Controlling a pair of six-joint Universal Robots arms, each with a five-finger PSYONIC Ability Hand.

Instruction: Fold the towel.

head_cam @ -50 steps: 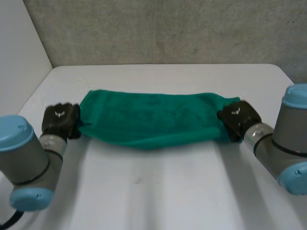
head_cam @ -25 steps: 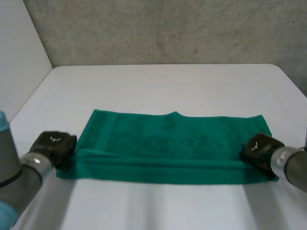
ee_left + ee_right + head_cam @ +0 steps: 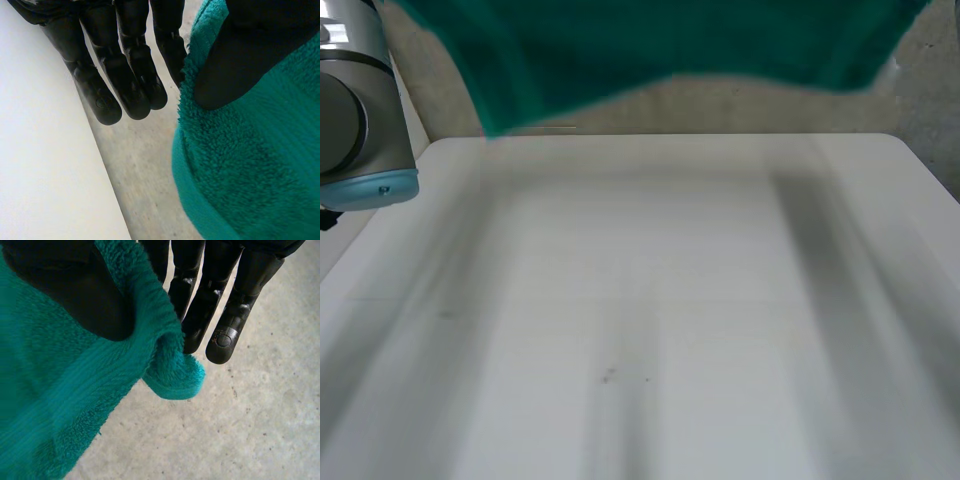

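Note:
The green towel (image 3: 670, 40) hangs in the air, stretched wide above the far edge of the white table (image 3: 650, 300), with its lower edge sagging. In the left wrist view my left hand (image 3: 125, 75) pinches one end of the towel (image 3: 250, 165) between its thumb and the nearest finger; the other fingers stand straight beside the cloth. In the right wrist view my right hand (image 3: 210, 310) pinches the other end of the towel (image 3: 75, 405) the same way, and a corner of the cloth curls out below the thumb. My left arm (image 3: 355, 110) is raised high.
A grey concrete wall (image 3: 740, 105) rises behind the table, and a white wall (image 3: 415, 120) stands at the left. The table's far edge runs just under the hanging towel.
The towel lay folded along the table between both hands. Both hands have since lifted it off the surface and high up, and my left arm has risen with it.

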